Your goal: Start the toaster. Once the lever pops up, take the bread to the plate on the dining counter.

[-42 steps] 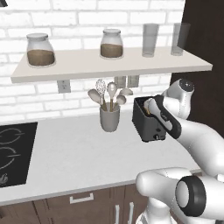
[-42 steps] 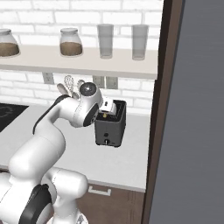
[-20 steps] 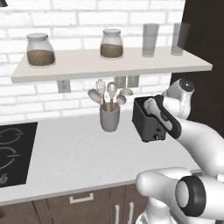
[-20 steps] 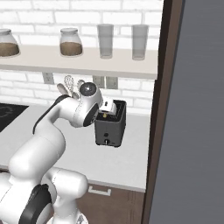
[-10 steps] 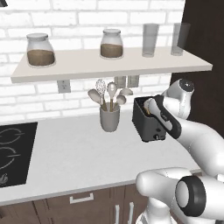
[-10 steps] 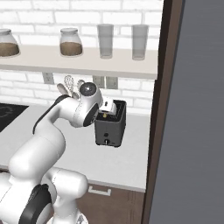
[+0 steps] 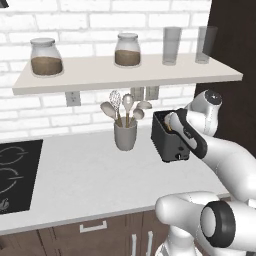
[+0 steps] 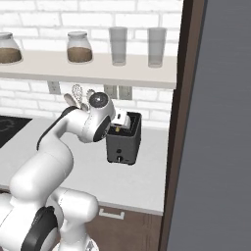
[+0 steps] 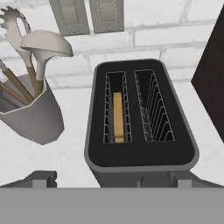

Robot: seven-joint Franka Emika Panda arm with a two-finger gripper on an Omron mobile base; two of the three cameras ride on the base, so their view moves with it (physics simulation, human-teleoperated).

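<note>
1. Nothing had moved since the earlier frames: the arm, the toaster [image 7: 169, 141] and everything on the counter sat exactly as they had two seconds before.
2. That black toaster stood on the white worktop [image 7: 80, 175], near the dark wall panel [image 9: 212, 74] at the right end.
3. The gripper [image 8: 121, 120] hung just above the toaster's top, pointing down at the slots, with its jaws spread wide and nothing between them.
4. From the hand view, the bread [image 9: 118, 116] sat sunk edge-up inside the left of the two slots, its tan top edge below the rim; the right slot [image 9: 154, 106] showed bare wire guides.
5. In the left base view the wrist covered part of the toaster's top, so only a small tan edge of the slice could be made out there.
6. A grey utensil cup [image 7: 125, 136] stood just beside the toaster on its left, not touching it, holding a whisk, spoons and a slotted server.
7. Two wall switches [image 9: 87, 15] sat on the white brick wall behind the toaster.
8. A pale shelf [image 7: 125, 74] ran above, carrying two lidded jars of brown contents [image 7: 46, 57] and two clear glasses [image 7: 172, 46].
9. A black cooktop [image 7: 15, 172] was set into the worktop well to the left.
</note>
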